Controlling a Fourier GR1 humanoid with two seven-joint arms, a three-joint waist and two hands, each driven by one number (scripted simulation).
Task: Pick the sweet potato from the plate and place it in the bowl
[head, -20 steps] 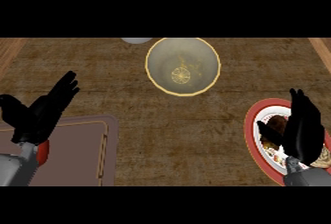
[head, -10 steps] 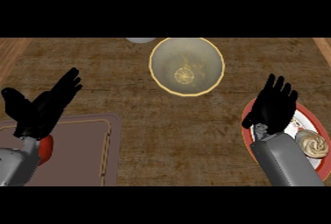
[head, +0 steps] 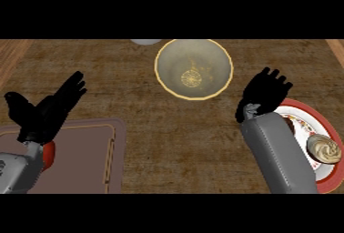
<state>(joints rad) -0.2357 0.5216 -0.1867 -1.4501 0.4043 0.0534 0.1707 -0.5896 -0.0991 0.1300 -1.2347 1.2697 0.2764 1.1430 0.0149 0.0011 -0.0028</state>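
The yellow-rimmed bowl [head: 194,68] stands at the counter's far middle, with nothing in it. A red-rimmed white plate [head: 321,117] lies at the right edge. On it sits a round beige item with a swirl [head: 324,149], and a dark reddish-brown piece [head: 290,125], perhaps the sweet potato, peeks out beside my right forearm. My right hand [head: 265,93] is open with fingers up, between the plate's left rim and the bowl, holding nothing. My left hand [head: 46,111] rests open at the far left.
A brown mat [head: 84,154] with a thin border covers the lower left. A red object [head: 48,154] shows partly under my left forearm. A white thing [head: 146,41] is cut off at the top edge, left of the bowl.
My right hand has moved left and forward, from above the plate to its left rim, closer to the bowl. The beige item on the plate is now uncovered. The left hand barely moved.
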